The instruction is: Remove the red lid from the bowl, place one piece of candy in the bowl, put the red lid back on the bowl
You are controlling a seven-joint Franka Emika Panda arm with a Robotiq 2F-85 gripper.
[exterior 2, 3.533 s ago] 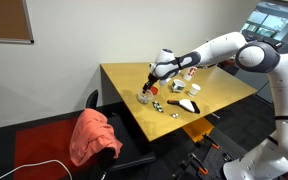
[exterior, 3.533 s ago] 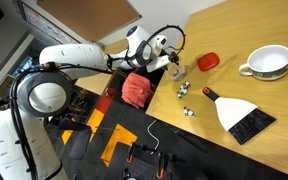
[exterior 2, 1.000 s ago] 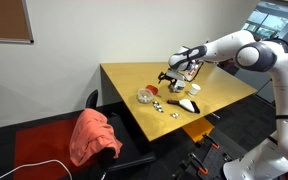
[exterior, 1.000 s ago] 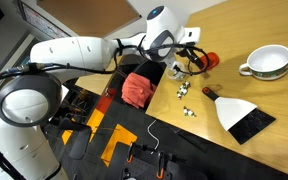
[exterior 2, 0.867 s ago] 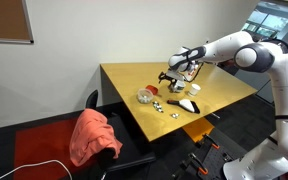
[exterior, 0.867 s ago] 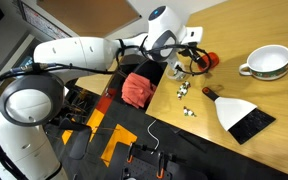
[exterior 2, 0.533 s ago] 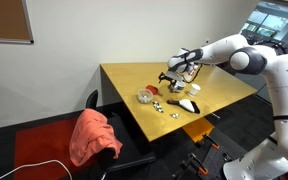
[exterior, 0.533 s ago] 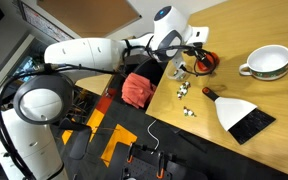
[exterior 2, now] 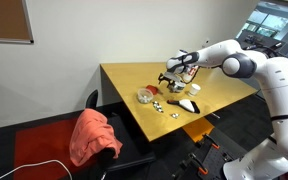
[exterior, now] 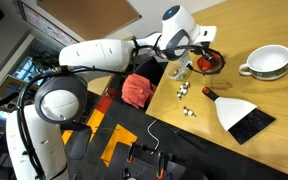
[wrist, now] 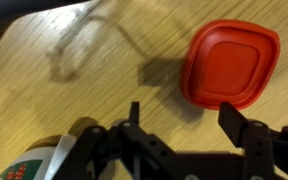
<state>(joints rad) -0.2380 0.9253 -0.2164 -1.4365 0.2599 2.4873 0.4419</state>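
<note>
claw (wrist: 181, 113) hanging just beside red lid (wrist: 231, 65)
jaws are standing spread (gripping nothing), lid lying flat on the desk (wrist: 74, 95)

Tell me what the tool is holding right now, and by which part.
Nothing. The tool stands open and empty; the flat red plastic lid lies on the wooden table ahead of the jaws, ungripped.

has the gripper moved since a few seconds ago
Yes. In an exterior view the gripper has left the small clear bowl and swung across to the red lid, closer to the white bowl.
</note>
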